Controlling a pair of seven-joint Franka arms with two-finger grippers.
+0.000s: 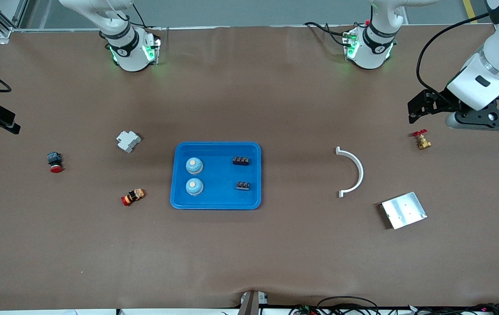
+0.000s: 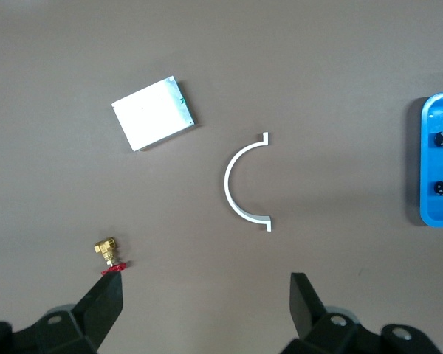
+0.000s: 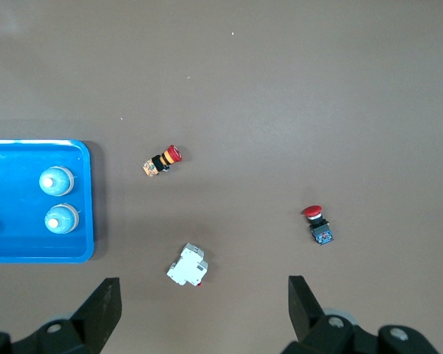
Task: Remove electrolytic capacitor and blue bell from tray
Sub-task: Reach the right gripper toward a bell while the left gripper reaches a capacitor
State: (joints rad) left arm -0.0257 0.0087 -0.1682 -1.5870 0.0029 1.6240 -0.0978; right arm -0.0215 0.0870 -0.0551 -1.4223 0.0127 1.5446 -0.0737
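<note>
1. The blue tray (image 1: 216, 203) lies mid-table, with other parts on the table to either side of it.
2. Two bells (image 1: 194, 165) sit in its half toward the right arm's end, two capacitors (image 1: 241, 161) in the other half.
3. The left gripper (image 2: 207, 306) hangs over the brass valve (image 1: 423, 141), jaws spread, empty, well apart from the tray.
4. The right gripper (image 3: 204, 306) waits at the table's edge at the right arm's end, jaws spread, empty.
</note>
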